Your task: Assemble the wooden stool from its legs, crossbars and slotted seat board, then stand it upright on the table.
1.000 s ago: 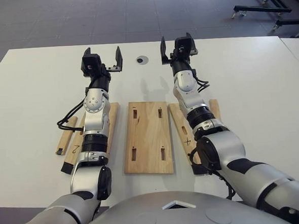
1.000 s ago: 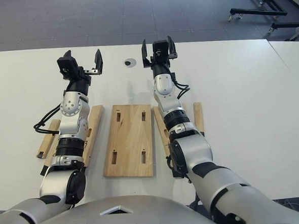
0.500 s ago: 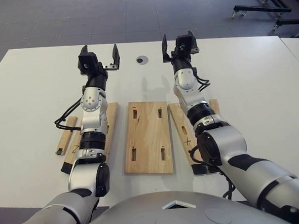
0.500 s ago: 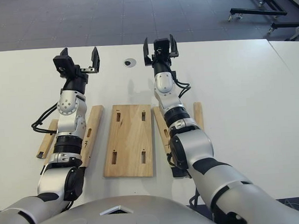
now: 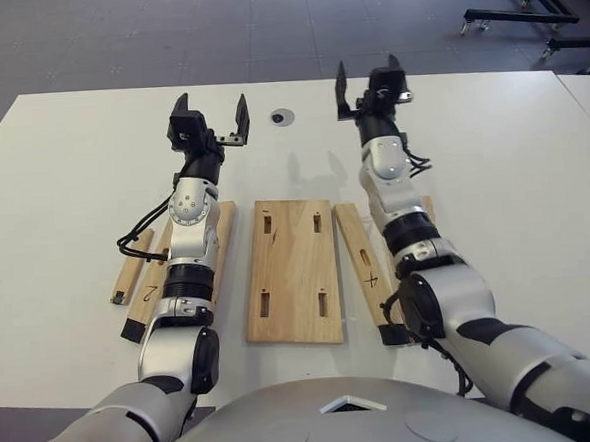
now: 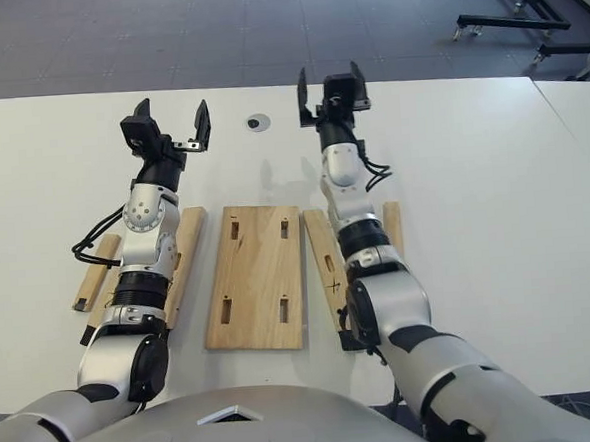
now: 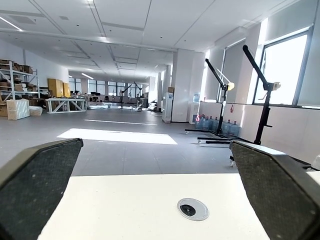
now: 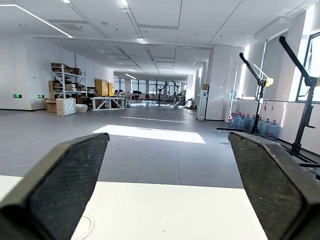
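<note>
Left gripper [image 5: 209, 111], right gripper [image 5: 369, 74] — further right

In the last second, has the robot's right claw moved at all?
Yes. The right claw has shifted toward the robot's right, farther from the round table port.

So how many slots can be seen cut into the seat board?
4: on the seat board, a far-left slot, far-right slot, near-left slot and near-right slot. The whole board shows, so none hidden.
</note>
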You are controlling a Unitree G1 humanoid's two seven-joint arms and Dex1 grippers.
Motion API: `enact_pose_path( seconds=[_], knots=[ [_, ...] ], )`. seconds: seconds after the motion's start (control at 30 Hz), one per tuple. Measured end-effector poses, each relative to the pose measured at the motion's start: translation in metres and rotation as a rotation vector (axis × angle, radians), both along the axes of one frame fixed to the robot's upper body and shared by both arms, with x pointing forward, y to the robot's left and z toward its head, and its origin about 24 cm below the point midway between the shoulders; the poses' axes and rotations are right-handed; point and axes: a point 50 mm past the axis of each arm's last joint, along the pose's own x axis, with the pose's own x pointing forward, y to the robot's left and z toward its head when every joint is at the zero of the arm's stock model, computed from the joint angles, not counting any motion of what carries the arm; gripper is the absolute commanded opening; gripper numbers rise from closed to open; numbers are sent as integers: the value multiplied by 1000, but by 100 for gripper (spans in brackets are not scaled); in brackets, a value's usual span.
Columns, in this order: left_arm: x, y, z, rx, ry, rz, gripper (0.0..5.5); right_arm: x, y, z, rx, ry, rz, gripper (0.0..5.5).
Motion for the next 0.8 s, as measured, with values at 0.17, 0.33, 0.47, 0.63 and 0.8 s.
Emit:
enact_pose_path(
  seconds=[0.17, 0.33, 0.47, 0.63, 0.8],
  knots=[
    [-24, 10, -4, -9, -14, 57, 540, -55, -39, -19, 8, 167, 0, 441],
    [-50, 18, -14, 9, 28, 131, 540, -121, -66, -44, 64, 514, -25, 441],
    [-61, 18, -14, 8, 38, 161, 540, -144, -74, -36, 38, 632, -37, 441],
    [-68, 15, -18, -2, 65, 176, 540, -155, -76, -43, 44, 770, -10, 441],
    [-69, 16, -18, -2, 70, 177, 540, -158, -76, -49, 46, 836, -7, 441]
  ],
)
